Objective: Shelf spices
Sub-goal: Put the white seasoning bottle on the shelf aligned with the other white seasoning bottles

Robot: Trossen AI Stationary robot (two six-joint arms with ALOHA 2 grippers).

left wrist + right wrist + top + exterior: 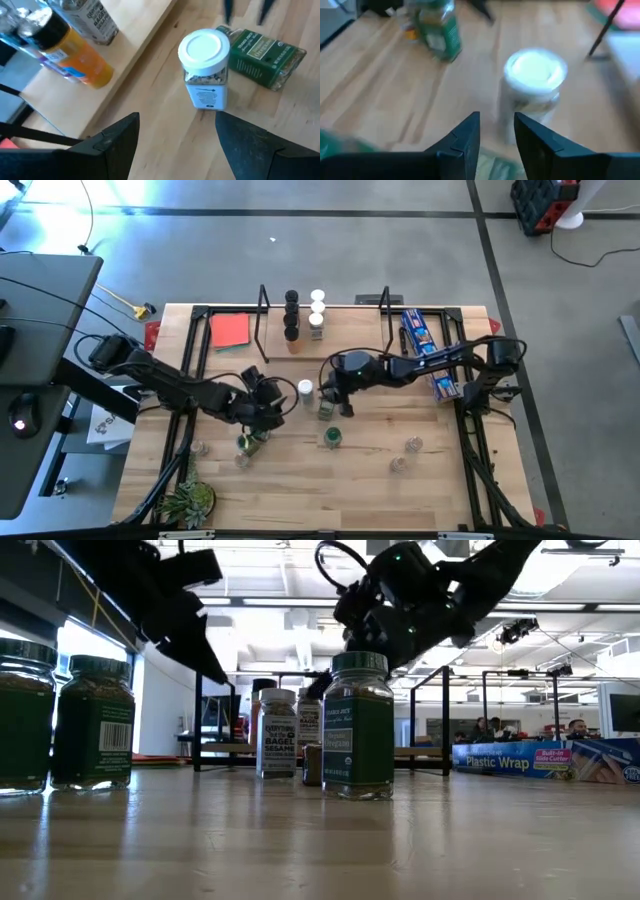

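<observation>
1. The shelf (pixel 340 340) is seen in the upper middle of the high view, a light wooden board with black wire loops at both ends. Seven jars are counted on it: four black-lidded ones (pixel 291 315) in a column and three white-lidded ones (pixel 317 307) beside them.
2. In the left wrist view an orange-filled jar with a black lid (pixel 70 52) is shown standing on the board.
3. A white-lidded jar (pixel 305 389) stands upright on the table (pixel 430 480) just below the shelf, at the centre of the high view; pale seeds are seen through its glass in the left wrist view.
4. A green jar (pixel 262 55) lies on its side just beside that white-lidded jar.
5. Another green-lidded jar (pixel 332 437) stands lower in the middle of the high view. Six more jars are made out in the lower part of that view, two of them green.
6. The left gripper (pixel 268 405) is seen left of centre, its fingers (pixel 117 140) spread wide, with nothing between them; it is aimed at the white-lidded jar without touching it.
7. The right gripper (pixel 328 398) is placed just right of the white-lidded jar. Its fingers (pixel 465 137) are parted narrowly and nothing is gripped.
8. One blue packet (pixel 428 352) and one red square (pixel 230 330) are counted.
</observation>
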